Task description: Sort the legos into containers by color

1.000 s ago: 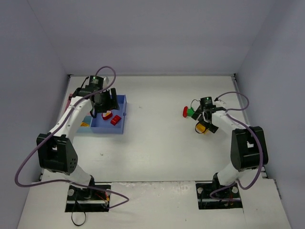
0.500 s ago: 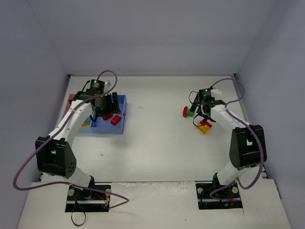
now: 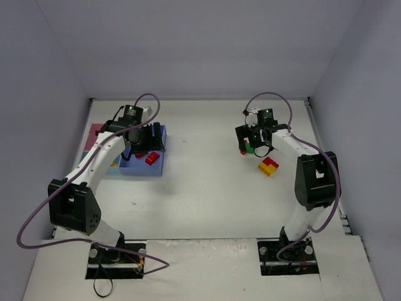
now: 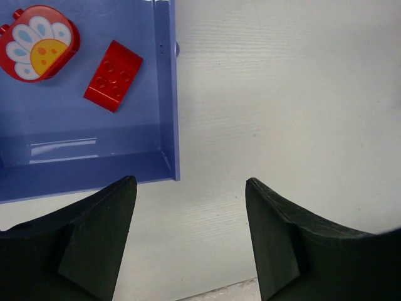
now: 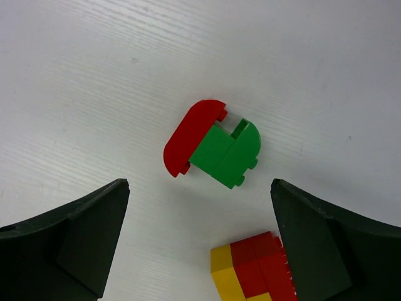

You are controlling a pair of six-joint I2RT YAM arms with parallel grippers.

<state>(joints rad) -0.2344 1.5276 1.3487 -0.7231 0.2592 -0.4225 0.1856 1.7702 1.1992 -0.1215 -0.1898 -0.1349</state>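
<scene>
White bench (image 3: 200,194), walled on three sides. Two white arms reach away from the bottom edge, left arm (image 3: 94,160) and right arm (image 3: 307,163).

Containers sit upper left in the top view: blue tray (image 3: 141,169), with a pink tray (image 3: 97,133) joined on its left. A third small section is mostly hidden by the arm, so its contents can't be told.

Left fingers (image 4: 191,188) are spread apart with nothing between them, hovering over the blue tray's near right corner, half over tray and half over bare bench. Right fingers (image 5: 199,185) are spread wide, also empty, hanging above the loose legos at upper right of the top view.

Legos in the blue tray: a rounded red brick with flower print (image 4: 39,42) and a flat red brick (image 4: 113,75) just beside it, not touching.

Legos on the bench: a red arch piece (image 5: 188,139) touching a green brick (image 5: 225,153), both lying between the right fingers. A yellow-and-red clump (image 5: 250,269) sits near them toward the lower edge of the wrist view, apart from the green one.
</scene>
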